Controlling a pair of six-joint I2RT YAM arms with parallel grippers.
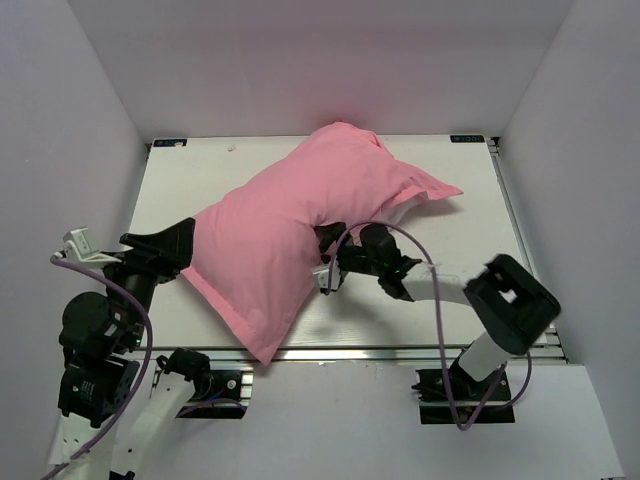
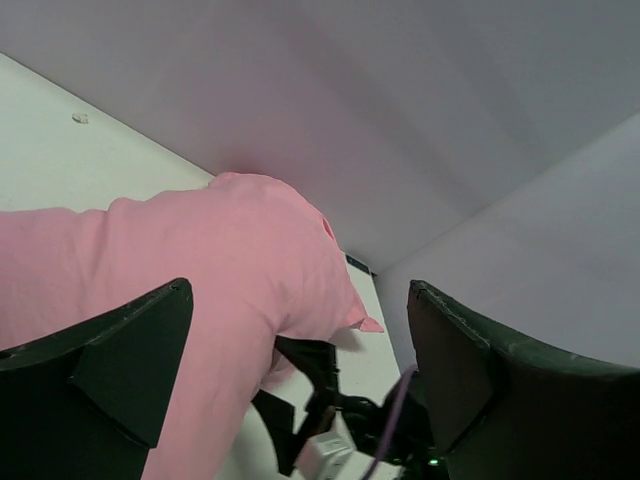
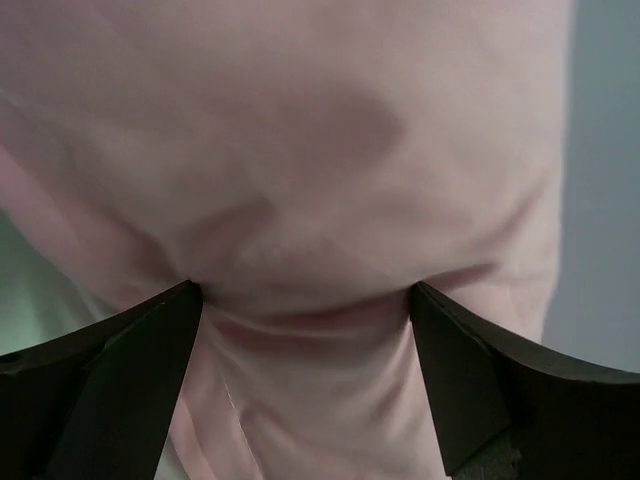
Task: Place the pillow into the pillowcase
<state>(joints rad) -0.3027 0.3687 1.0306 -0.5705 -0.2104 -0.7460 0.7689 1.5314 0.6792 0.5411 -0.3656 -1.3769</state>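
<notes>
Looking down from the top view, we see the pillowcase (image 1: 285,235) lying plump and slantwise across the table (image 1: 470,215), one corner near the front edge and its flapped end toward the far right. A sliver of white under that flap may be the pillow (image 1: 400,214); we cannot tell for sure, and the rest of it is hidden inside the pink fabric.

Our left gripper (image 1: 185,246) sits just at the left side of the pillowcase with its jaws spread wide. From the left wrist view the pink bulk fills the gap ahead of the left gripper (image 2: 300,300); whether the fingers (image 2: 130,360) touch the cloth we cannot tell.

Our right gripper (image 1: 330,262) is up against the near right flank of the pillowcase, about halfway along. In its wrist view the jaws gape wide, and the pillowcase (image 3: 300,150) bulges right up to the right gripper (image 3: 305,292), with a crease running from one fingertip (image 3: 185,300) to the other. Nothing is pinched.
</notes>
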